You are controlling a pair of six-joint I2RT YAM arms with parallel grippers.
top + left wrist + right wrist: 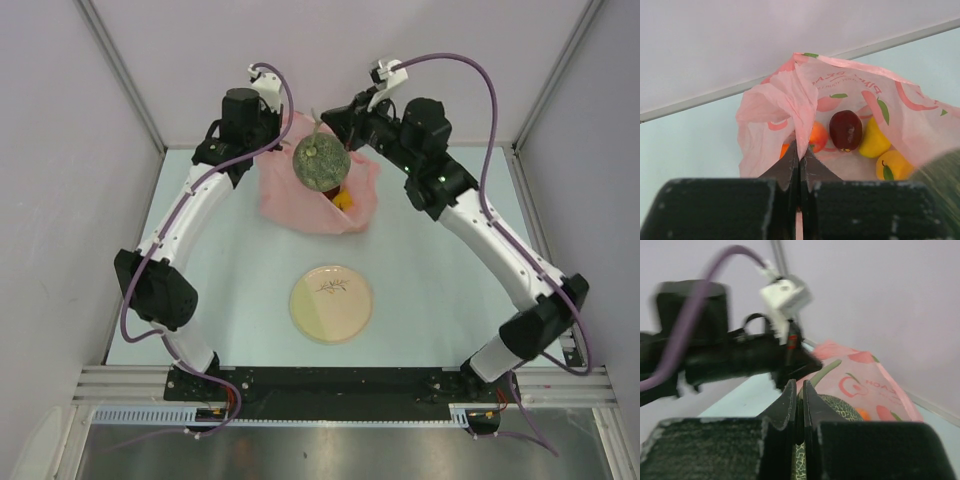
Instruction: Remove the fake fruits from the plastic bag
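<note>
The pink plastic bag (318,200) lies at the back of the table with its mouth held up. My left gripper (273,150) is shut on a fold of the bag's rim (799,125). My right gripper (328,120) is shut on the green stem of the netted melon (320,163) and holds it above the bag; the melon also shows in the right wrist view (842,407). Inside the bag lie a dark red apple (845,130), a peach-coloured fruit (818,136) and two yellow fruits (875,141). An orange fruit (342,199) shows through the bag's mouth.
A cream plate (331,303) with a sprig drawing sits in the middle of the table, nearer to me than the bag. The enclosure's back wall and metal frame posts stand close behind the bag. The left arm (730,357) crosses the right wrist view.
</note>
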